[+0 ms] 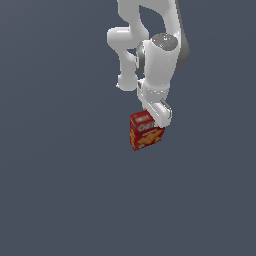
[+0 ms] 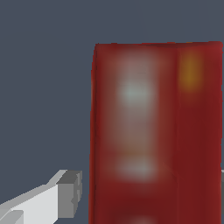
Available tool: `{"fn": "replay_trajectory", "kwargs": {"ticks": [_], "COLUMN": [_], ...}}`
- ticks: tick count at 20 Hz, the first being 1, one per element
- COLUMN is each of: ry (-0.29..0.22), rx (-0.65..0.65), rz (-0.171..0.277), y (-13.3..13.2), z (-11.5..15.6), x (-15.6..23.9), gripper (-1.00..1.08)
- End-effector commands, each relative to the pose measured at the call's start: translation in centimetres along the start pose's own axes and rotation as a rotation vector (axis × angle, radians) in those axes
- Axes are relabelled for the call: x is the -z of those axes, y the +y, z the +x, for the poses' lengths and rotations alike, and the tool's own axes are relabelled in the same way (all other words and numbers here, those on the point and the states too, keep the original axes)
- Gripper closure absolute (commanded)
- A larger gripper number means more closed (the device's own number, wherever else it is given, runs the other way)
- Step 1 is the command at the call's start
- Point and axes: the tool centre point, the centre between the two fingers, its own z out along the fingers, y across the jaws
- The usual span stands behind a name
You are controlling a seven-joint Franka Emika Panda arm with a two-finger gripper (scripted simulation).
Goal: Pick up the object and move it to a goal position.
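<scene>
The red cracker box point(image 1: 144, 133) with white lettering and orange crackers on its front stands upright on the dark grey floor, just under the white arm. My gripper point(image 1: 154, 120) is down over the top of the box. In the wrist view the box point(image 2: 153, 131) fills the space between the fingers. One grey fingertip point(image 2: 72, 192) stands beside one side with a thin gap. The other finger barely shows at the picture's edge, on the far side of the box. The jaws are spread wide around the box.
The flat dark grey floor point(image 1: 60, 190) lies all around the box. The arm's white links point(image 1: 150, 55) rise above and behind the box. No goal marker shows.
</scene>
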Motion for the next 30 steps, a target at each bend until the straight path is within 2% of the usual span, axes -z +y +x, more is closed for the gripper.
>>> {"fn": "replay_trajectory", "kwargs": {"ticks": [1, 3, 4, 19, 24, 30], "ry": [0.000, 0.000, 0.000, 0.001, 0.000, -0.001], "rx": [-0.001, -0.001, -0.001, -0.001, 0.000, 0.000], "rz": [0.001, 0.001, 0.001, 0.002, 0.003, 0.003], "y": [-0.1, -0.1, -0.1, 0.0, 0.3, 0.8], "z": [0.0, 0.0, 0.0, 0.2, 0.8, 1.9], "x": [-0.6, -0.7, -0.7, 0.1, 2.2, 6.5], "gripper": [-0.92, -0.92, 1.08, 1.08, 1.08, 1.08]}}
